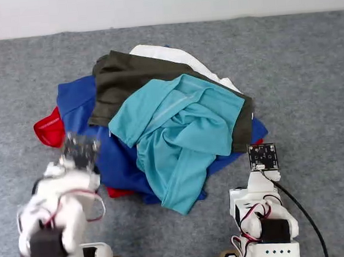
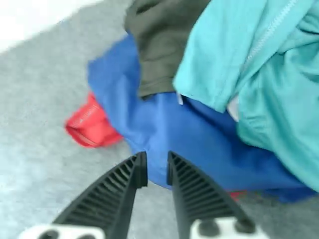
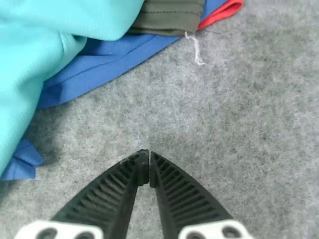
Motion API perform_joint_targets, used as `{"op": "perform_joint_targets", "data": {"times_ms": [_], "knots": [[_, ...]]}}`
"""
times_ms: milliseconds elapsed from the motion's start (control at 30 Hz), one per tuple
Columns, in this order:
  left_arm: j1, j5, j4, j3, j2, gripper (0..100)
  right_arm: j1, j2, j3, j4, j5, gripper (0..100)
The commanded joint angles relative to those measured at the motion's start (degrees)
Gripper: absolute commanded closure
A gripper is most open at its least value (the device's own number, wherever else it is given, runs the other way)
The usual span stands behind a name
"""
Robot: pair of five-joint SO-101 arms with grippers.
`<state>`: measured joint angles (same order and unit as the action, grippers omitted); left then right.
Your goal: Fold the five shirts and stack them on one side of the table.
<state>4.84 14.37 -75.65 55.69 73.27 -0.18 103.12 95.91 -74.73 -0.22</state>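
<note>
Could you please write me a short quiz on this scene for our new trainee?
1. True or false: the teal shirt lies over the blue shirt.
2. How much is folded? A nothing, B two shirts, C all five.
3. Fill in: the right gripper is shut above the bare grey ____.
Key: 1 true; 2 A; 3 table.

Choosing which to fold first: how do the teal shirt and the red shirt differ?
The teal shirt lies on top of the pile, almost wholly in view; the red shirt sits underneath, only its edges peeking out. The teal shirt is spread across the pile's middle; the red shirt shows mainly at the left edge in the high view. Both are crumpled and unfolded in that pile on the table.
</note>
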Motion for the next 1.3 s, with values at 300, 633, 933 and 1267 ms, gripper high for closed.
{"op": "perform_joint_targets", "data": {"times_ms": [300, 633, 933, 1267], "knots": [[-15.38, -5.27, -4.75, -26.33, -45.1, 98, -0.22, 0.66, 0.53, -0.22, 0.53, 98.7], [-18.2, -5.63, -4.66, -38.46, -65.05, 69, -0.22, 0.66, 0.53, -0.22, 0.53, 98.7], [-19.08, -4.84, -4.4, -51.56, -87.03, 69, -0.22, 0.66, 0.53, -0.22, 0.53, 98.7], [-18.9, -4.92, -5.36, -60.88, -105.41, 77, -0.22, 0.66, 0.53, -0.22, 0.53, 98.7]]}}
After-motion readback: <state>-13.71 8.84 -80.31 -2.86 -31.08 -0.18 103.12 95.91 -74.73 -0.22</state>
